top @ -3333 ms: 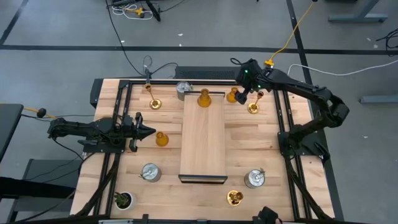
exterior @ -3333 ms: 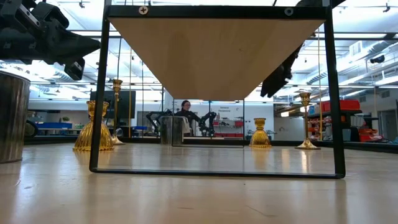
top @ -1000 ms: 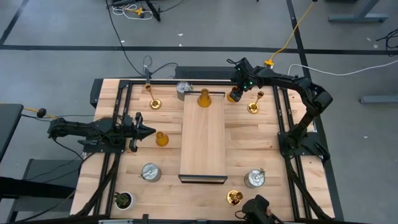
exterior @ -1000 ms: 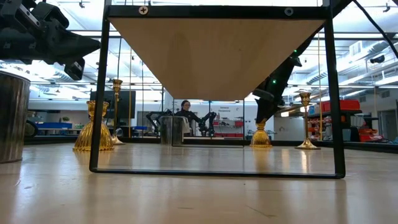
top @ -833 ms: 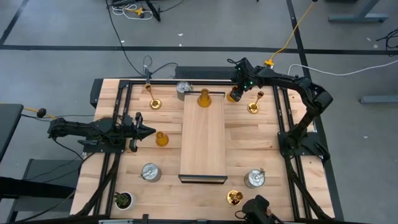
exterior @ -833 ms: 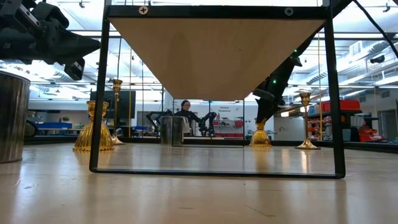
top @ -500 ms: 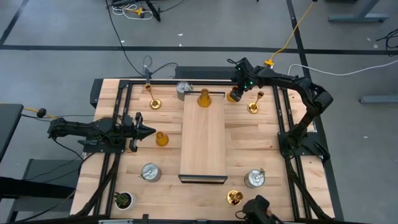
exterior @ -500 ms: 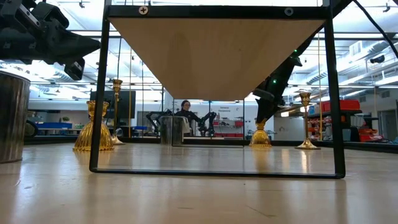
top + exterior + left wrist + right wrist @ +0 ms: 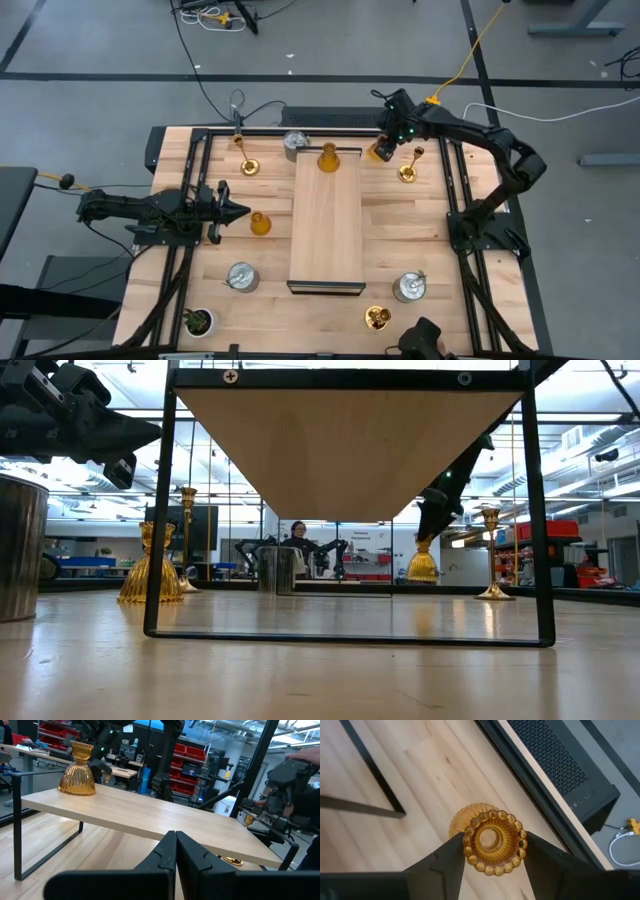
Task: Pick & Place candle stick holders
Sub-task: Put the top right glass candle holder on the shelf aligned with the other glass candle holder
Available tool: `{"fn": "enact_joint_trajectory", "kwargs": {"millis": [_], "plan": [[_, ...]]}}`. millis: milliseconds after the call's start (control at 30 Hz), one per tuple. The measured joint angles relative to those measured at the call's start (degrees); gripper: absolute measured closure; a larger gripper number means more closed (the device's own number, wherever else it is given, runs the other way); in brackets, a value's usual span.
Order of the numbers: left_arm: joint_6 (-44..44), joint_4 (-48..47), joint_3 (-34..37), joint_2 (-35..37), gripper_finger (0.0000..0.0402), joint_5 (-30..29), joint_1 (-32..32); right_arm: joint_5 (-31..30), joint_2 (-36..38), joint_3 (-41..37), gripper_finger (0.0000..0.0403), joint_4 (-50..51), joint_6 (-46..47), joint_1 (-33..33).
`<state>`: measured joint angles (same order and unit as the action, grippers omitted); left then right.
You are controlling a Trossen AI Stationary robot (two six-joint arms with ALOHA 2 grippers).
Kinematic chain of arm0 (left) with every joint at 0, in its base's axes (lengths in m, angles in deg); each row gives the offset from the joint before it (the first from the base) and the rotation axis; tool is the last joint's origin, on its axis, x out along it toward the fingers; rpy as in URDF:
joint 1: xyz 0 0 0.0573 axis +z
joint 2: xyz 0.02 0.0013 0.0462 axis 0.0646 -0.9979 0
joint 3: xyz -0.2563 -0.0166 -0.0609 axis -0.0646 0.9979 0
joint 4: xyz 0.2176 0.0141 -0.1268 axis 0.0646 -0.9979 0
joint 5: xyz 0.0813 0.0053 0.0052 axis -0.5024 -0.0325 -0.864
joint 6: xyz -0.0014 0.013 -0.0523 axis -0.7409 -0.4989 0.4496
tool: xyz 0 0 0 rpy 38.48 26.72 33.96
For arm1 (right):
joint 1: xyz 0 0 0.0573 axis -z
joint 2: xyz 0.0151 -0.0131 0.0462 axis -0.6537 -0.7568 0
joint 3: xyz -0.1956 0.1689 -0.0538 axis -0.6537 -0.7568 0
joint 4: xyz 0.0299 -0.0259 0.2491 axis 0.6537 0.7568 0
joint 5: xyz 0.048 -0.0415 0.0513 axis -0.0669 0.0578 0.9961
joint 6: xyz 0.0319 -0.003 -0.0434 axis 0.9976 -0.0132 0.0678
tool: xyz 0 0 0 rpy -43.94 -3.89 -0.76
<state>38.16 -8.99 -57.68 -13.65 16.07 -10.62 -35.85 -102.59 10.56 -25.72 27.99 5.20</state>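
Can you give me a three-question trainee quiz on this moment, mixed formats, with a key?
1. True or false: the right gripper has its fingers closed around an amber-orange bell-shaped glass holder.
2. Which rests on the raised light wooden shelf? A) a squat silver metal holder B) another amber-orange bell-shaped holder C) the small green potted plant
3. Fill in: the left gripper hovers beside a third amber holder with its fingers ____.

Key: 1 true; 2 B; 3 shut
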Motion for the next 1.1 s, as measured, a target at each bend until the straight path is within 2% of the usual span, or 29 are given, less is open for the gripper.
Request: {"fn": "enact_joint_trajectory", "kwargs": {"millis": [267,567,833,1100], "plan": [[0.00,0.00,-0.02,0.01,0.0392,0.01,0.00,-0.19,4.06,8.03,0.0225,13.41,-0.07,-0.26],[0.01,0.00,-0.01,0.02,0.0392,0.00,-0.02,-0.20,4.82,17.70,0.0227,24.28,-0.07,-3.01],[0.00,0.00,-0.01,0.02,0.0392,0.00,0.00,-0.17,4.82,19.86,0.0228,30.51,-0.09,-7.61],[0.01,0.00,-0.01,0.02,0.0392,0.00,-0.02,-0.17,6.29,19.88,0.0228,31.34,-0.10,-13.13]]}}
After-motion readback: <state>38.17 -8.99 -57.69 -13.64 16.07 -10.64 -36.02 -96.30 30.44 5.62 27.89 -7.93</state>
